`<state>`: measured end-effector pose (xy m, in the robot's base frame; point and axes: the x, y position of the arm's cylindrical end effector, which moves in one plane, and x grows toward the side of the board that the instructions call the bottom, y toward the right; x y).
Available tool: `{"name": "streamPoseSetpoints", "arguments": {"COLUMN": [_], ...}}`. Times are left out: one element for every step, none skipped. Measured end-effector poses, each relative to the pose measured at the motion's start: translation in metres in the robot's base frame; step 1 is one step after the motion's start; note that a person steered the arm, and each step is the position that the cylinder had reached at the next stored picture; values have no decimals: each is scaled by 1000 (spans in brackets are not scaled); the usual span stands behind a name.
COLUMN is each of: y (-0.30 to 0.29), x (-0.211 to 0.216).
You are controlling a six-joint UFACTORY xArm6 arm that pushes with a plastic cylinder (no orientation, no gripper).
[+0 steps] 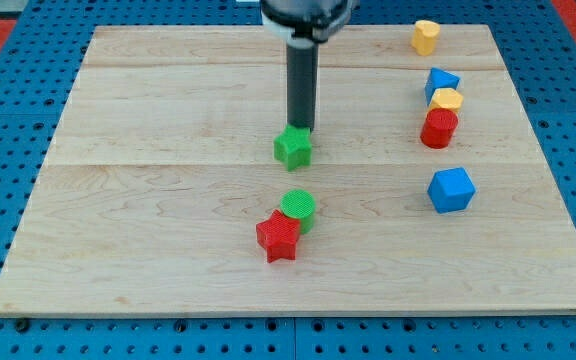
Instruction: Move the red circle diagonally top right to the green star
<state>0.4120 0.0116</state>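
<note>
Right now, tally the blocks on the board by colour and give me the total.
Green: 2, the green star and green circle
Red: 2, the red star and red circle
Yellow: 2, at and
Blue: 2, at and
Total: 8

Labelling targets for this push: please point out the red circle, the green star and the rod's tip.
red circle [438, 129], camera view, its front side wall.
green star [292, 149], camera view, its top face.
my tip [299, 127], camera view, rod's lower end.

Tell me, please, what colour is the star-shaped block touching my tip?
Green star, at my tip; camera view.
</note>
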Motion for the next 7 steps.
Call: {"name": "streamPoseSetpoints", "arguments": {"y": [0,6,63,131,210,258,220], "x": [50,47,21,30,29,7,-20]}}
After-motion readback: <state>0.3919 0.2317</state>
